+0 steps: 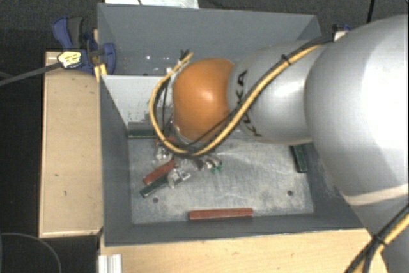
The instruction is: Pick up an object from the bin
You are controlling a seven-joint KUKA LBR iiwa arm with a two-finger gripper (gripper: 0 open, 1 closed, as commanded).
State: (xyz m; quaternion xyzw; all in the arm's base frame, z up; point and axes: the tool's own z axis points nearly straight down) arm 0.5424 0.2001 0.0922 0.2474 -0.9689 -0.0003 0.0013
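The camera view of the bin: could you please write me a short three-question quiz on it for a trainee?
1. True or false: the long reddish-brown bar lies by the lower wall of the bin, apart from the gripper.
2. Which thing lies nearest the gripper? A the long reddish-brown bar; B the short reddish-brown stick; C the dark green block by the right wall.
3. Fill in: the arm's wrist cover is ___ in colour.
Key: 1 true; 2 B; 3 orange.

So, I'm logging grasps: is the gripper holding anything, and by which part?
Cannot be told. The gripper sits low beside a short reddish-brown bar at the left of the bin, but a grip on it is not visible.
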